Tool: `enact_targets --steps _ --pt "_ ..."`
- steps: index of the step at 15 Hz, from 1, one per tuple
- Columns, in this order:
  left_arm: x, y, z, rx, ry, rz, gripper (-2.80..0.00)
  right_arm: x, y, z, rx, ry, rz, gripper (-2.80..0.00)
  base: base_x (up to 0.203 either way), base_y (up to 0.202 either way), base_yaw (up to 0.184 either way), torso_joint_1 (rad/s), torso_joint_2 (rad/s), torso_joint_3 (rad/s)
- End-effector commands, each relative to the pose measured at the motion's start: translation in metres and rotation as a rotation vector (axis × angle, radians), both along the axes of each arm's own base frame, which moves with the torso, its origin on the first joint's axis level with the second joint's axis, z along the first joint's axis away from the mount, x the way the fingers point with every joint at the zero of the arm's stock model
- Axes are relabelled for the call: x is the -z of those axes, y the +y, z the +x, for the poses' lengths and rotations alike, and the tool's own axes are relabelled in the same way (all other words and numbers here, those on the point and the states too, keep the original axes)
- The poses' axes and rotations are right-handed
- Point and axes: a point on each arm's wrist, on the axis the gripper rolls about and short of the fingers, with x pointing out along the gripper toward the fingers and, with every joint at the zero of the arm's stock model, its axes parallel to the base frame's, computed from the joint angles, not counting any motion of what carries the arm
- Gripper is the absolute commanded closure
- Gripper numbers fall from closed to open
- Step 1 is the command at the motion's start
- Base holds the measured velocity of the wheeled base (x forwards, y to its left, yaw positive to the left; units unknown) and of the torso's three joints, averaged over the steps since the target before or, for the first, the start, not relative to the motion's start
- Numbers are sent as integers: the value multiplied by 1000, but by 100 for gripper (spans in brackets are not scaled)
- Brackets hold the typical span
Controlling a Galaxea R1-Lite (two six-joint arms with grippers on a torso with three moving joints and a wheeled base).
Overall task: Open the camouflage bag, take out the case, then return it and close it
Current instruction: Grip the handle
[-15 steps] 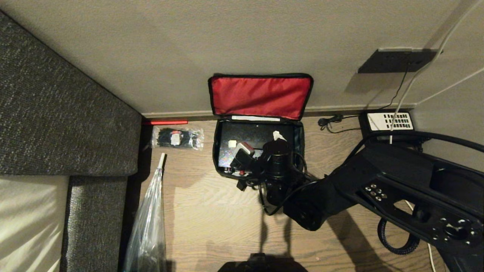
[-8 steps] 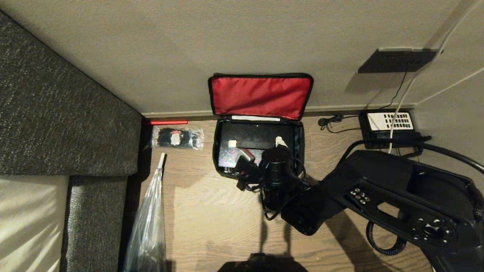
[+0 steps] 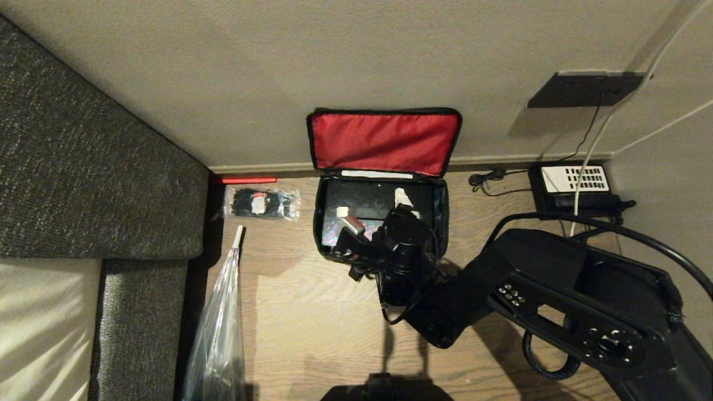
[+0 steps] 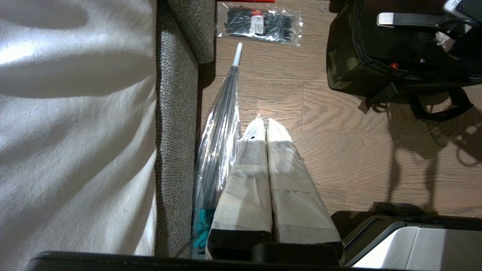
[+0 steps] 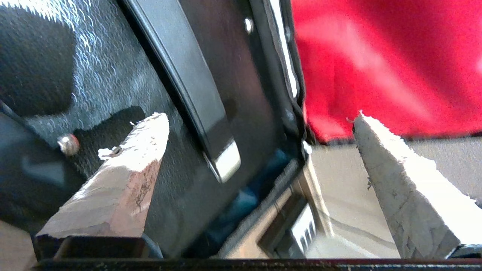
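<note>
The camouflage bag [image 3: 317,223] lies open on the floor against the wall, its red-lined lid [image 3: 383,142] propped upright. The black case [image 3: 362,197] sits inside it, with a shiny sticker [image 5: 94,56] and a handle [image 5: 196,94] on its face. My right gripper [image 3: 376,210] hangs open just above the case. In the right wrist view one fingertip [image 5: 150,128] is over the case face, and the other [image 5: 367,130] shows against the red lining. Nothing is held between them. My left gripper [image 4: 263,124] is shut and parked low over the floor, away from the bag [image 4: 346,64].
A clear packet of black ties [image 3: 260,203] lies left of the bag. A wrapped umbrella [image 3: 220,334] lies beside the grey sofa [image 3: 83,167]. A black telephone [image 3: 574,181] with cords sits at the wall on the right, below a wall plate [image 3: 585,89].
My right wrist has rolled and its open fingers have swung a little toward the wall over the case. The arm's elbow has shifted left and lower. The bag and case have not moved.
</note>
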Motion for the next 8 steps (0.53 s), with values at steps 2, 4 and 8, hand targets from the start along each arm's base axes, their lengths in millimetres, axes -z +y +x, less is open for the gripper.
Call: enact_targets --steps 2,4,8 --pt "1 0 0 -1 3 -1 0 0 -2 2 -51 -30 -60 -280 0 0 0 0 0 0" --pt "1 0 0 -1 1 -1 0 4 -5 8 -54 -42 -99 -280 0 0 0 0 0 0" --pt "1 0 0 -1 1 -1 0 16 -18 17 -115 -39 -193 -280 0 0 0 0 0 0"
